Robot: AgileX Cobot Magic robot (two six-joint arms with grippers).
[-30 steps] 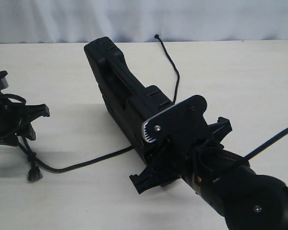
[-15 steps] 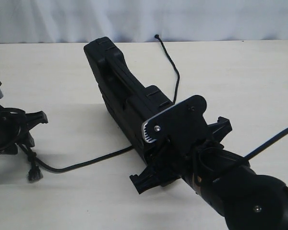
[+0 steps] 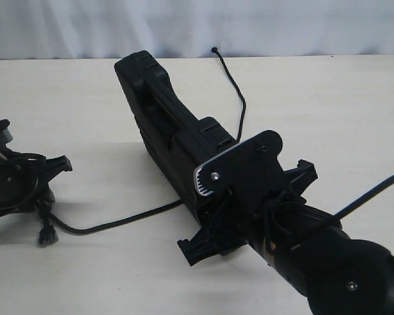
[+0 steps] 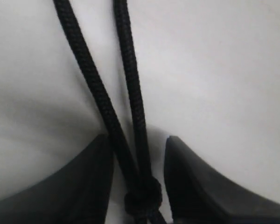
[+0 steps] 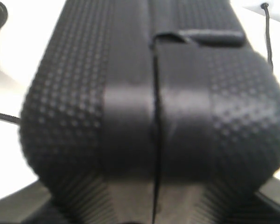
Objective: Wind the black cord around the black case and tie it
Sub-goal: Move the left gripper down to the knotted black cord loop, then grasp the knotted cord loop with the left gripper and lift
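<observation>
We see open cream tabletop right of the upright black plastic case (only a thin black braided cord crosses it).

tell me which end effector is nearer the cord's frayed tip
Left. The left end effector sits just above the frayed tip, around the black cord; the right end effector grips the black case.

Both arms are matte black. Behind the fingers of the right gripper sits a rounded black plate edged by a silver ribbed strip with one small screw. Further behind the fingers, a bulky black joint housing carries another screw, and a glossy black cable loops off it. The left gripper shows black wedge-shaped fingers.
</observation>
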